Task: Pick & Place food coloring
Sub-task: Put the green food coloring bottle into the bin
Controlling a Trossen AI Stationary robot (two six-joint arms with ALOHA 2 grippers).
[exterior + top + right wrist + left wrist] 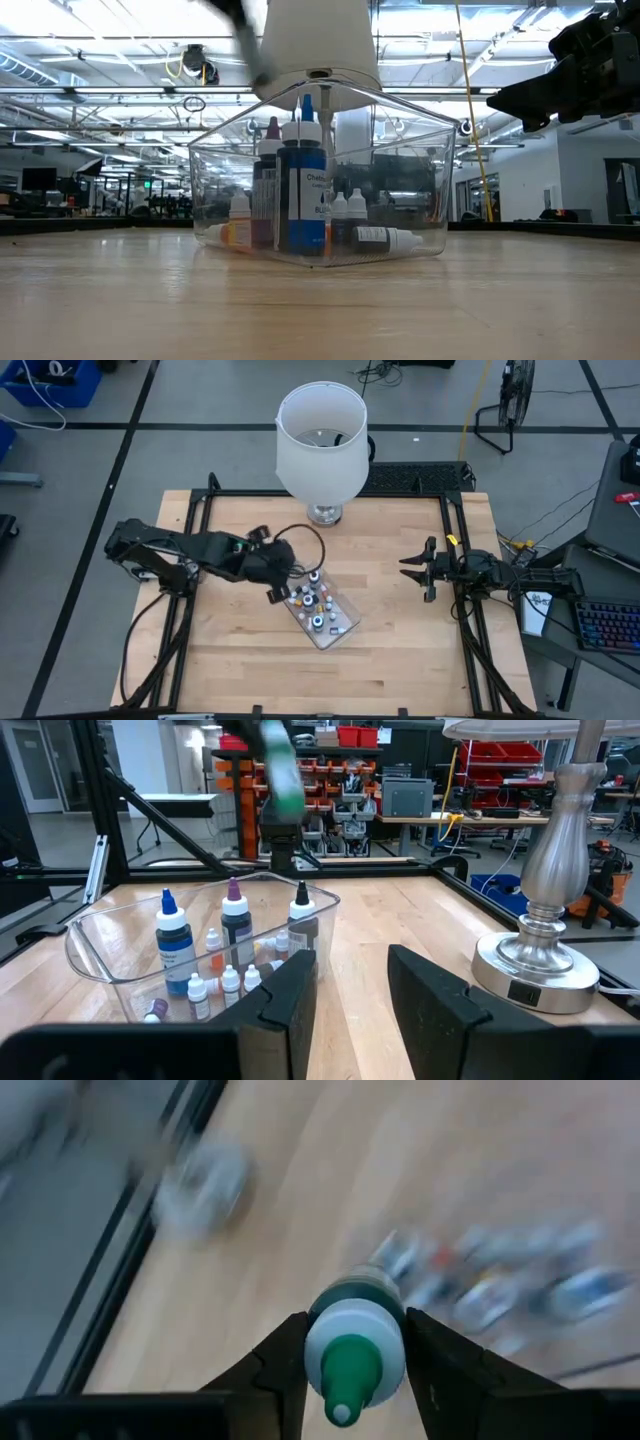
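My left gripper [277, 594] hovers over the left end of the clear tray [343, 630] and is shut on a food coloring bottle [352, 1355] with a green nozzle, white collar and teal body. In the right wrist view this bottle [281, 775] is a green blur above the tray [95, 960]. Several other food coloring bottles [300, 190] stand or lie inside the tray, tall blue, purple and white-capped ones among tiny ones [230, 982]. My right gripper [410, 570] waits open near the table's right edge, clear of everything. My left gripper pinches the food coloring bottle between its two fingers at the white collar [322, 1342] just under the green nozzle. The fingers [285, 1355] come from above, one on each side. The nozzle points back at the wrist camera. The bottle is lifted clear, above the tray.
A big white lampshade [320, 435] on a metal lamp base [535, 960] stands at the table's far edge, behind the tray. Bare wooden table [400, 660] lies between the tray and my right gripper and along the near edge. Black frame rails run along both sides.
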